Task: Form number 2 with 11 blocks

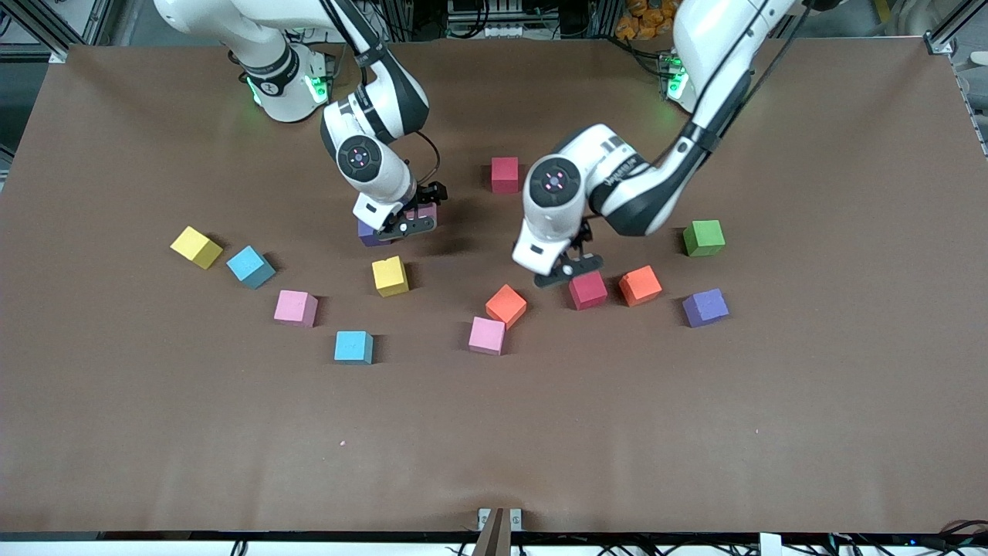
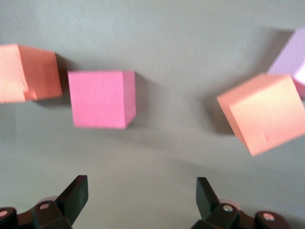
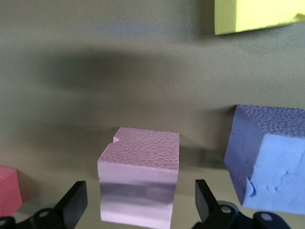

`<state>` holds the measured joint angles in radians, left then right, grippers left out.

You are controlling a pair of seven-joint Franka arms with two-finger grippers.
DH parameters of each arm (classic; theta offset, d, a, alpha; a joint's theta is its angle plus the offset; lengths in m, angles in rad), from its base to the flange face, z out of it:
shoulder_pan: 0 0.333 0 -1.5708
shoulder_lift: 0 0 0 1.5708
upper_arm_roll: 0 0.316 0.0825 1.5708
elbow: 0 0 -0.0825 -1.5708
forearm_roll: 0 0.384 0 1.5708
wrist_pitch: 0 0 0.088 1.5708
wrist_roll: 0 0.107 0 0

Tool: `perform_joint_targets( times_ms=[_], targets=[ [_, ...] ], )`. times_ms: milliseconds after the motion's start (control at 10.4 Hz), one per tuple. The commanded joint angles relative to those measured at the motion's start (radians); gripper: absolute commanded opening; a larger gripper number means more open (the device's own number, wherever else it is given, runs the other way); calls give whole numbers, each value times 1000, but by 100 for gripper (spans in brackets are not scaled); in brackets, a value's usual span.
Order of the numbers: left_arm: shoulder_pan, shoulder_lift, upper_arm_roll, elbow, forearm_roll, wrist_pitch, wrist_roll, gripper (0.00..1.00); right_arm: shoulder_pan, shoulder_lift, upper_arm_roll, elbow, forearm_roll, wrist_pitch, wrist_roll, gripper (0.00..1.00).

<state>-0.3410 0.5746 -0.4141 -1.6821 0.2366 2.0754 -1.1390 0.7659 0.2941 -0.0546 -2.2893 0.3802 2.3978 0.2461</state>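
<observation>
We judge the step in hand to be picking up the first cubes; no part of the digit is laid out yet.

Right gripper [image 1: 407, 222]: jaws wide and empty, low over the pink cube [image 3: 139, 177]. In the right wrist view this cube sits between the fingertips, a purple cube [image 3: 268, 162] just beside it. To do this well we would centre on the pink cube and descend straight, so that a fingertip does not nudge the purple one.

Left gripper [image 1: 573, 266]: jaws wide and empty, hanging by the red cube [image 1: 587, 290]. In the left wrist view that cube [image 2: 101, 98] lies ahead of the fingertips, not between them, with an orange cube [image 2: 263, 112] on one flank. The gripper should advance over the red cube before it lowers.

The other cubes lie scattered around the red cube; a green cube [image 1: 703, 237] lies toward the left arm's end of the table.
</observation>
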Motion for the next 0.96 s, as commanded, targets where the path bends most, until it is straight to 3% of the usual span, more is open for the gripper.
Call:
perform_joint_targets(
  times_ms=[0,192,289,385,481,577,866],
  targets=[
    [31,82,-11,53,44,-5,7,100,19,28,-7,-1,22,38,12,100],
    [37,125,-9,84,78,12,15,100,49,49,-7,-1,22,53,24,100],
    [54,125,1,84,99,32,30,100,59,51,-7,-1,22,58,33,89],
    [71,123,1,84,101,38,75,100,62,49,-7,-1,22,54,33,56],
    [77,119,1,81,96,38,114,100,62,42,-7,-1,20,50,25,33],
    [77,116,1,79,95,37,120,100,62,34,-7,-1,17,44,16,22],
    [97,116,1,67,93,37,171,100,93,-21,-5,-2,16,24,-60,20]
  ],
)
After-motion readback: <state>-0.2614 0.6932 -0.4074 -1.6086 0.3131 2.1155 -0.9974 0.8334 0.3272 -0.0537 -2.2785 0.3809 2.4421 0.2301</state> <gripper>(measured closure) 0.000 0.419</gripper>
